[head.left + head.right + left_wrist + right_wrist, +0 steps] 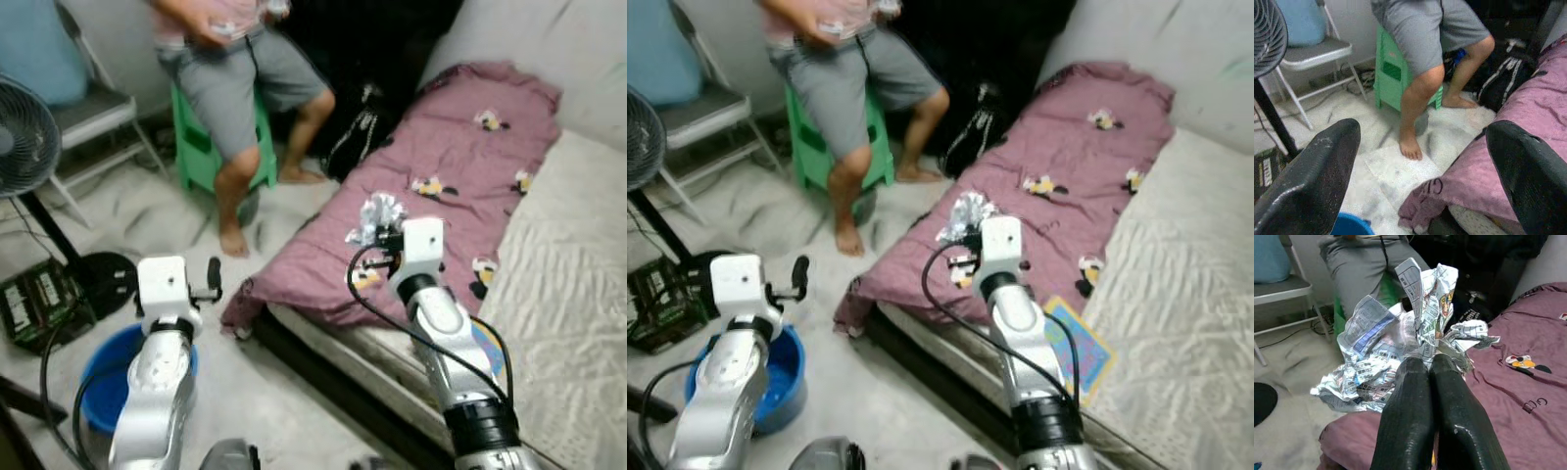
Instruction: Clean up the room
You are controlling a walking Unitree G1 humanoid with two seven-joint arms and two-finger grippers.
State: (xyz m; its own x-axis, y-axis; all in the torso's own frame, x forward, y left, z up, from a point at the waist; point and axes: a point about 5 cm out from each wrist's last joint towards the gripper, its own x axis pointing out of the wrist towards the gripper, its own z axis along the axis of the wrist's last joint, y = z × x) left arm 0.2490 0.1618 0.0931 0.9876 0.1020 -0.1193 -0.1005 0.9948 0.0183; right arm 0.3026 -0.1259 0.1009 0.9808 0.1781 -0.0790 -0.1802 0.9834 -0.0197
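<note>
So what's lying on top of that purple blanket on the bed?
On the purple blanket, only its printed cartoon patches show. The right gripper holds crumpled newspaper above its near edge. Whatever lies beneath the blanket is covered, apart from the mattress alongside.

Seated person (235,69) probably beside bed (441,186)

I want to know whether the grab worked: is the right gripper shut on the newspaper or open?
Shut on it. In the right wrist view, the right gripper has its black fingers pressed together, pinching the crumpled newspaper above the purple blanket.
</note>
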